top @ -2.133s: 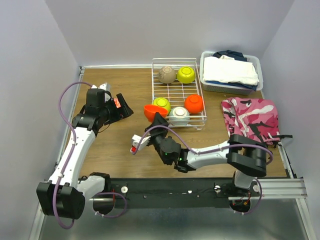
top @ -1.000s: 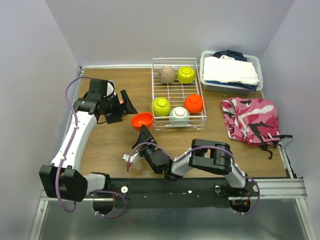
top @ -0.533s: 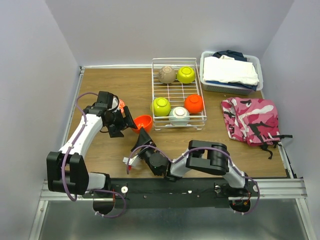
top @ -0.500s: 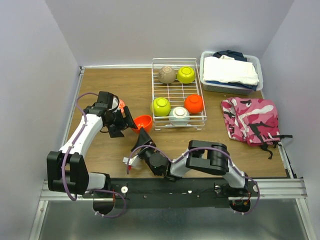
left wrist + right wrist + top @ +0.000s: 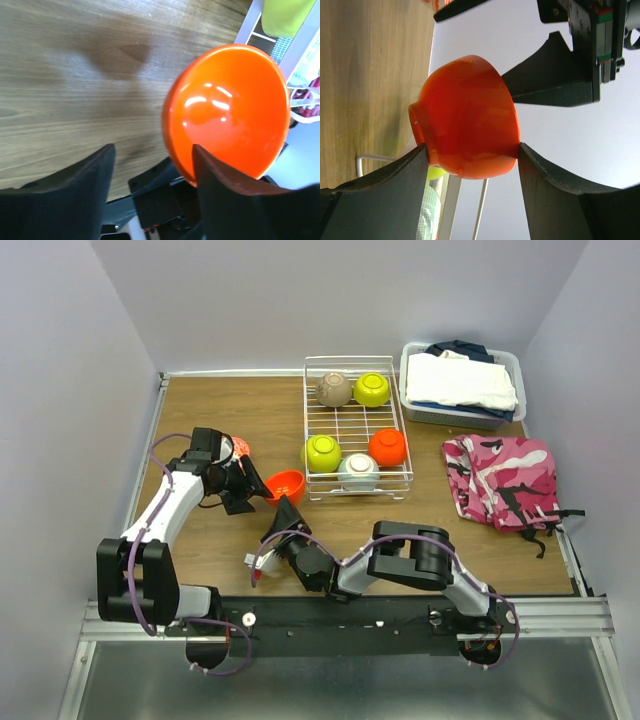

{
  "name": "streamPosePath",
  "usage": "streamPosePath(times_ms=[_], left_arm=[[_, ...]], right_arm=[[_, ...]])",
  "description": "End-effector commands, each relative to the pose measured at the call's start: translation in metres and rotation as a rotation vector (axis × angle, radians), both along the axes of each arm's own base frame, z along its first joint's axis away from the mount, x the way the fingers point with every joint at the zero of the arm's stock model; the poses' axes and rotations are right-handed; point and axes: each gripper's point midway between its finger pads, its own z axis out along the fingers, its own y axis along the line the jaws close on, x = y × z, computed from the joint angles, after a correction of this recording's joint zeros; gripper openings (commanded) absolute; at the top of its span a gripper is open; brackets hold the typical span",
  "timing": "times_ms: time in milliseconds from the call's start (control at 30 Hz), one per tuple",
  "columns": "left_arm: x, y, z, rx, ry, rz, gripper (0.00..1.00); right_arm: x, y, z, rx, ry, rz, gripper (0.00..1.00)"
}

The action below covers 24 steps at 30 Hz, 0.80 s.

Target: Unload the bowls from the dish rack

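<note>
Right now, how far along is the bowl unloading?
Done: one glossy orange bowl is out of the white wire dish rack, beside its left edge. In hand: the right gripper clamps that bowl; the left gripper is open at its rim. Left, in the rack: taupe bowl, back lime-green bowl, front lime-green bowl, second orange bowl, pale blue bowl.

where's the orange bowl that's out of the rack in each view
Top external: orange bowl left of centre, just left of the rack.
Left wrist: right of centre, its glossy inside facing the camera.
Right wrist: centre, seen side-on.
Shared landmark: the lime bowl just right of it from above; top right corner in the left wrist; a sliver below it in the right wrist.
</note>
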Motion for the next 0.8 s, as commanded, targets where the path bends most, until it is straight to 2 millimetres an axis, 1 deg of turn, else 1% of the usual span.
streamPosePath(times_ms=[0, 67, 167, 200, 267, 300, 367, 400, 467, 500, 533, 567, 633, 667, 700, 733, 767], left_arm=[[0.002, -0.014, -0.001, -0.098, 0.016, -0.003, 0.66], [0.001, -0.014, -0.005, -0.099, 0.025, -0.006, 0.65], [-0.001, -0.015, -0.011, -0.101, 0.046, -0.010, 0.59], [0.000, -0.016, -0.011, -0.108, 0.046, -0.013, 0.55], [-0.002, -0.018, -0.016, -0.117, 0.063, -0.018, 0.50], [-0.002, -0.019, -0.017, -0.122, 0.065, -0.022, 0.43], [-0.002, -0.020, -0.017, -0.130, 0.066, -0.024, 0.33], [-0.001, -0.020, -0.017, -0.125, 0.064, -0.023, 0.21], [0.002, -0.018, -0.014, -0.110, 0.044, -0.019, 0.10], [0.003, -0.017, -0.012, -0.103, 0.039, -0.021, 0.00], [0.005, -0.015, -0.010, -0.095, 0.030, -0.021, 0.00], [0.009, -0.014, -0.006, -0.081, 0.014, -0.018, 0.00], [0.012, -0.011, -0.002, -0.064, 0.000, -0.019, 0.00], [0.017, -0.010, 0.004, -0.056, -0.020, -0.018, 0.00], [0.019, -0.006, 0.005, -0.035, -0.027, -0.010, 0.00], [0.022, -0.003, 0.008, -0.019, -0.042, -0.008, 0.00], [0.027, 0.000, 0.014, -0.005, -0.066, -0.003, 0.00]], right_arm=[[-0.009, -0.017, 0.073, 0.461, -0.101, -0.004, 0.32], [-0.010, -0.016, 0.073, 0.464, -0.103, -0.002, 0.31], [-0.011, -0.014, 0.073, 0.466, -0.106, 0.005, 0.31], [-0.011, -0.014, 0.074, 0.468, -0.107, 0.003, 0.31], [-0.012, -0.014, 0.075, 0.474, -0.110, 0.006, 0.31], [-0.011, -0.014, 0.075, 0.476, -0.112, 0.004, 0.32], [-0.012, -0.014, 0.075, 0.476, -0.113, 0.006, 0.32], [-0.012, -0.015, 0.075, 0.478, -0.113, 0.006, 0.32], [-0.012, -0.016, 0.076, 0.483, -0.114, 0.003, 0.32], [-0.013, -0.017, 0.076, 0.483, -0.113, 0.003, 0.34], [-0.013, -0.017, 0.076, 0.483, -0.112, 0.002, 0.35], [-0.012, -0.018, 0.076, 0.482, -0.109, 0.000, 0.38], [-0.013, -0.019, 0.076, 0.487, -0.094, -0.007, 0.52], [-0.012, -0.020, 0.075, 0.486, -0.088, -0.012, 0.57], [-0.012, -0.019, 0.074, 0.482, -0.083, -0.012, 0.68], [-0.012, -0.020, 0.076, 0.491, -0.074, -0.015, 0.73], [-0.013, -0.020, 0.076, 0.494, -0.067, -0.016, 0.77]])
